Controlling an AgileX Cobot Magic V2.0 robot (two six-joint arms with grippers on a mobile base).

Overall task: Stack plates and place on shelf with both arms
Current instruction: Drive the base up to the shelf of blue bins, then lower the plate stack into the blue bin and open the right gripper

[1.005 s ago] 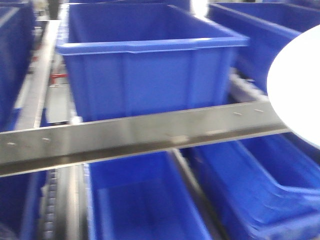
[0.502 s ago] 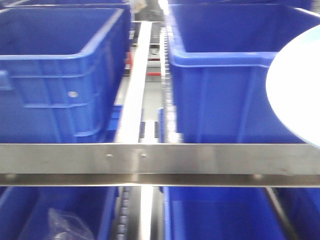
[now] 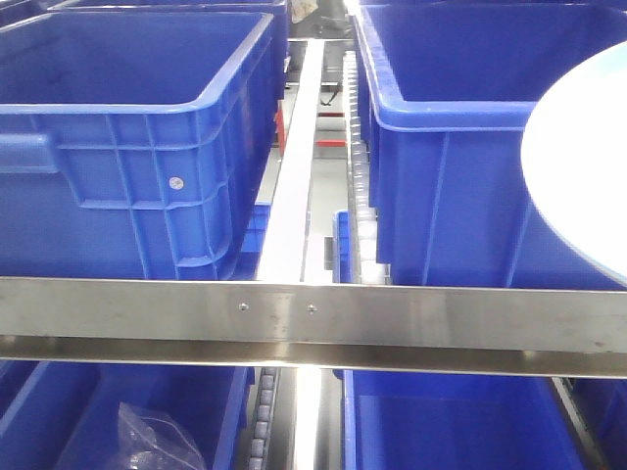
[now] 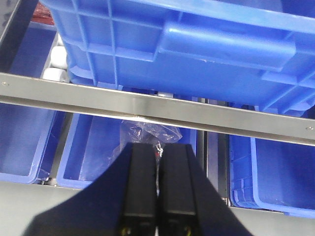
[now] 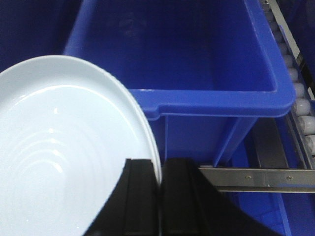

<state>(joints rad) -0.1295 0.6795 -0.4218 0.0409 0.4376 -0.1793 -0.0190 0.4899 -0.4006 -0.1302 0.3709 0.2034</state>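
The plate, pinched at the rim by the clenched right gripper, hangs before the right-hand blue crate, the view having swung level with the shelf rail; left gripper clenched, empty.

The pale blue-white glossy round plate runs off the right edge in the front view, and off the left and bottom edges in the right wrist view.

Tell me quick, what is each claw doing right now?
Left gripper: closed, holding nothing.
Right gripper: closed on the rim of a pale blue-white glossy round plate.
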